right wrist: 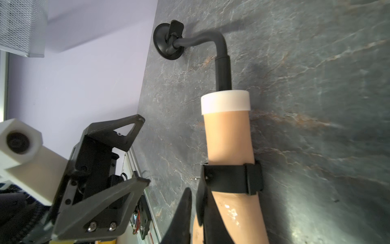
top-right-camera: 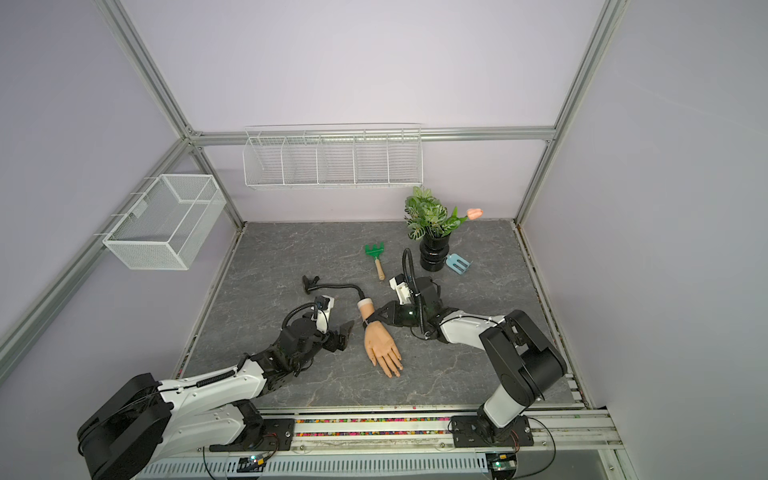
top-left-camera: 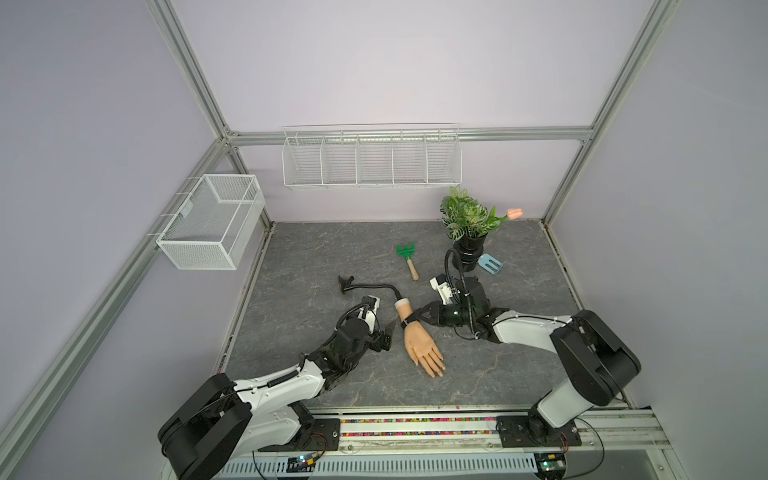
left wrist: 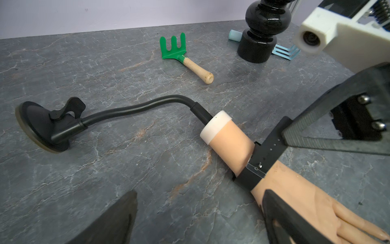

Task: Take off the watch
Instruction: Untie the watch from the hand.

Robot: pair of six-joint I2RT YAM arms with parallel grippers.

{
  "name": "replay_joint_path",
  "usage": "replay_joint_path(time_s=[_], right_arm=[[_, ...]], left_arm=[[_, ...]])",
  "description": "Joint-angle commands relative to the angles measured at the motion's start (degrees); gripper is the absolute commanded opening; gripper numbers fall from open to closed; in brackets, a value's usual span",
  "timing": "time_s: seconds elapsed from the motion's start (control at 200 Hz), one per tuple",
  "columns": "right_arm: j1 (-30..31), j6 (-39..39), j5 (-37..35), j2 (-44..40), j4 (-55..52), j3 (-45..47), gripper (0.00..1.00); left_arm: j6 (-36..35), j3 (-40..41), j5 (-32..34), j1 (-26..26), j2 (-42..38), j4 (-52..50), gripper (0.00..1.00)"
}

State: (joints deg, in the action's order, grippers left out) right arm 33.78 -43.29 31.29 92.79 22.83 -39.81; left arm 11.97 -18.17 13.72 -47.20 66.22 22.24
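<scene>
Our right end effector [top-left-camera: 411, 319] was clamped on the watch [right wrist: 228, 179] strap to free it; our left end effector [top-left-camera: 388, 336] stood open.

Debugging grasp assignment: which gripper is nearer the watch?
Right. The right gripper is at the watch, shut on its strap at the mannequin hand wrist. The left gripper is open on the wrist's other side, apart from the watch.

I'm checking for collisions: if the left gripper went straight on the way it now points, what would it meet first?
Probably the skin-coloured mannequin forearm, between its white end cap and the black wristwatch. Whether the left gripper sits level with it is unclear.
</scene>
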Motion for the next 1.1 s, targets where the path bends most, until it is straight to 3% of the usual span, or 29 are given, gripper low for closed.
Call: replay_joint_path(time_s=[0.0,0.15,0.285,0.485,0.65,0.7,0.915,0.999,1.094], right_arm=[[1.1,-1.8,1.0,-0.2,3.2,-0.8,0.07],[2.3,-2.5,1.0,-0.2,3.8,-2.1,0.07],[3.2,-5.3,1.2,-1.2,5.7,-3.0,0.07],[4.9,-5.1,0.4,-2.5,3.4,-4.5,0.07],[5.9,-2.2,-2.8,-3.6,-1.4,-5.0,0.08],[5.9,-2.5,-4.3,-4.1,-1.6,-4.5,0.09],[7.0,-9.6,-12.8,-6.9,-0.1,-1.3,0.09],[8.0,-9.3,-15.7,-8.5,-1.9,-1.2,0.09],[8.6,-8.3,-20.4,-10.5,-5.8,-0.5,0.10]], left_arm=[[-0.5,-0.1,0.2,0.2,0.5,0.9,0.93],[-1.9,-0.4,-3.7,0.2,1.5,5.1,0.94],[-4.6,-3.2,-8.0,0.2,7.4,5.4,0.96],[-6.6,-4.0,-9.5,-0.1,13.8,15.4,0.96],[-6.7,-8.9,-18.4,-0.7,17.4,18.7,0.92],[-5.1,-9.7,-14.6,-2.2,18.5,19.2,0.88],[-0.8,-11.9,13.7,-9.7,23.8,18.4,0.71],[2.2,-12.3,18.3,-10.1,24.6,18.4,0.65],[3.0,-11.5,18.8,-10.4,24.4,21.3,0.61]])
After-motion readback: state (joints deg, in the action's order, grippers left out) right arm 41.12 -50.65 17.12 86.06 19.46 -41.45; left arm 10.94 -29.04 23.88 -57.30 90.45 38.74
